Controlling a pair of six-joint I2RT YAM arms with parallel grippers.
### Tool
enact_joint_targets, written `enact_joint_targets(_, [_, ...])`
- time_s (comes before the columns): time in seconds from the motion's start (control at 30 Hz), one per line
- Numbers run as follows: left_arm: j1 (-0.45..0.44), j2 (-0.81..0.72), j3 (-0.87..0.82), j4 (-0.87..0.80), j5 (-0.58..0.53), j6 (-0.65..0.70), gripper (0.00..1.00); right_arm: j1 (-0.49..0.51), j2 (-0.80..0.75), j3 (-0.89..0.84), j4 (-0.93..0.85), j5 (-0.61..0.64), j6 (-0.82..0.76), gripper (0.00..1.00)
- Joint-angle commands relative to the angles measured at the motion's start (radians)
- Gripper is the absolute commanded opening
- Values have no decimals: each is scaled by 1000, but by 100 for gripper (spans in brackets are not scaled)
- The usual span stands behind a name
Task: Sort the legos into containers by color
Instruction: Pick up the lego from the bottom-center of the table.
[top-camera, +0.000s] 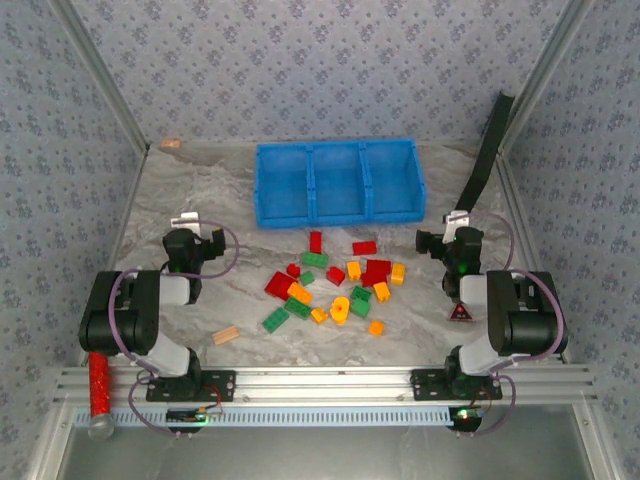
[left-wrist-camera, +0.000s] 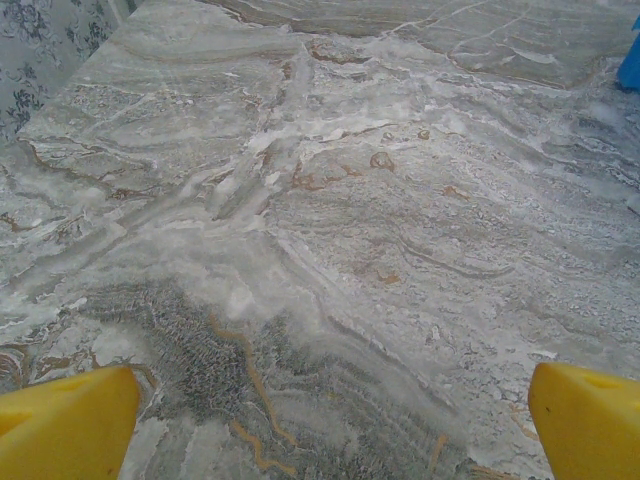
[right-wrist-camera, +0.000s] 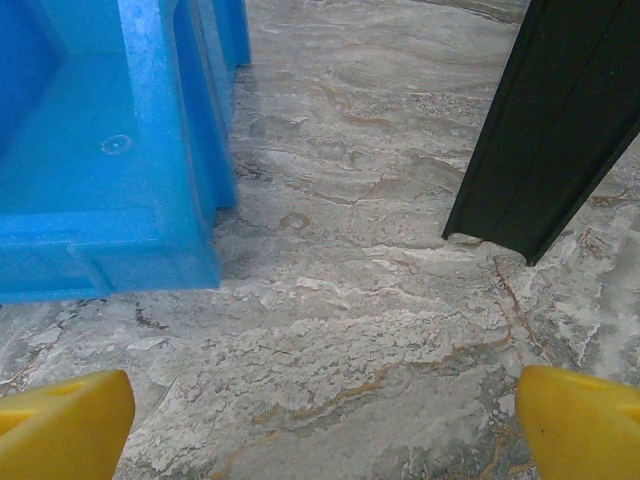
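lying between left pincer and right pincer, legos near tray.

The table has a stone-like, marbled grey surface, matt and faintly grainy, while the tray is smooth bright blue plastic with a soft sheen on its moulded walls. The legos look like hard, shiny plastic, the small block like bare pale wood, and the red cylinder glitters. The front rail is ribbed silvery metal; the black strip is smooth and matt.
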Motion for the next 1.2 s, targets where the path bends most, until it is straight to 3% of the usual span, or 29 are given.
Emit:
enact_joint_targets(0.0, [13, 11, 27, 39, -1, 13, 100, -7, 11, 21, 20, -4, -10, 100])
enact_joint_targets(0.17, [14, 9, 26, 39, 4, 11, 100, -6, -12, 43, -33, -1, -12, 100])
enact_joint_targets(0.4, [13, 5, 31, 31, -12, 10, 100, 12, -200, 187, -461, 3, 14, 100])
enact_joint_targets(0.53, [-13, -121, 183, -331, -113, 4, 99, 25, -350, 224, -704, 4, 204, 100])
enact_joint_targets(0.67, [-55, -238, 358, -626, -123, -42, 99, 60, -464, 227, -922, -61, 367, 100])
enact_joint_targets(0.87, [-112, -291, 651, -1048, -44, -75, 98, 260, -652, 208, -1263, 2, 622, 95])
enact_joint_targets(0.93, [-113, -289, 722, -1162, -1, -88, 98, 353, -704, 205, -1369, 25, 777, 92])
enact_joint_targets(1.17, [-123, -294, 830, -1328, 129, -91, 98, 706, -797, 182, -1578, 124, 1206, 85])
